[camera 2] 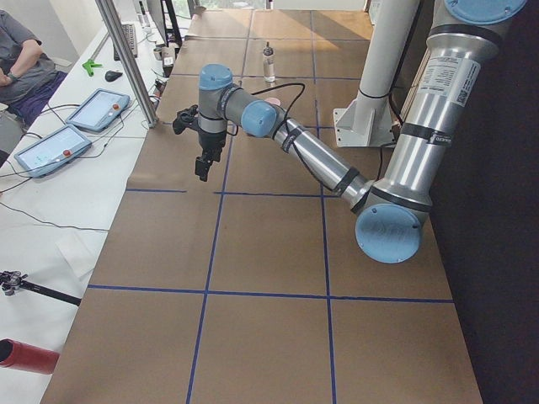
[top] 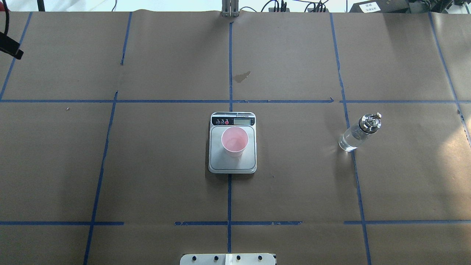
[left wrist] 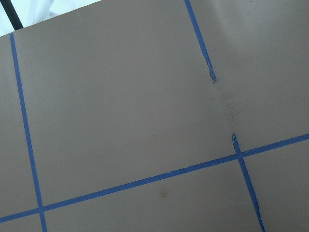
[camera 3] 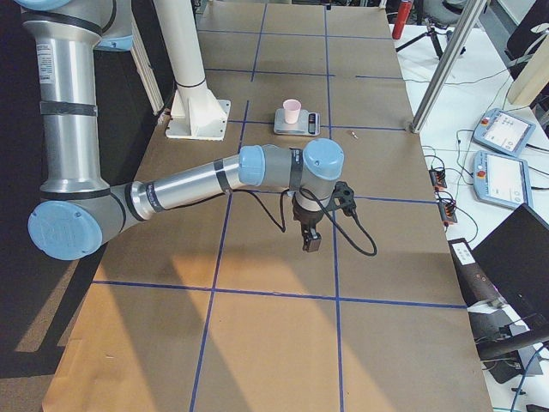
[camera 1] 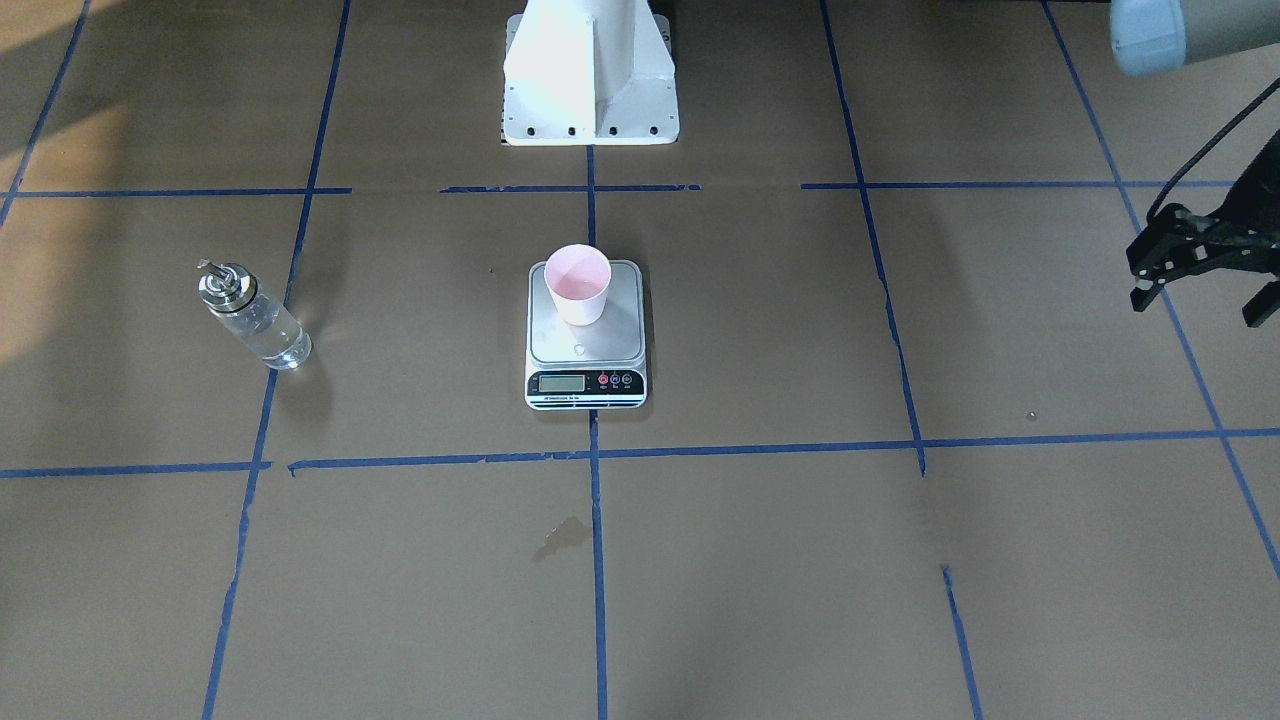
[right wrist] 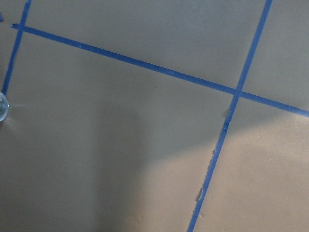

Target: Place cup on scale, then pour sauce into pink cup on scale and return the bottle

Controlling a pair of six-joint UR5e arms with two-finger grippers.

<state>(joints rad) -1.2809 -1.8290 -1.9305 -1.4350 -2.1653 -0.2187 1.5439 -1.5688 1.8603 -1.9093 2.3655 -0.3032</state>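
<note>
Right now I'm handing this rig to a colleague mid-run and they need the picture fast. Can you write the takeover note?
Left gripper: open, empty, out at the robot's far left.
Right gripper: seen only from the side, so open or shut is unclear. It holds neither task item.
Cup: upright on the scale.
Bottle: standing on the table on the robot's right, ungripped, with liquid inside.
Done: cup placed.
Left: I can't tell whether sauce was poured. Check, pour if needed, then return the bottle.

text: none legible | scale [camera 1: 600,338] panel print: too small
</note>
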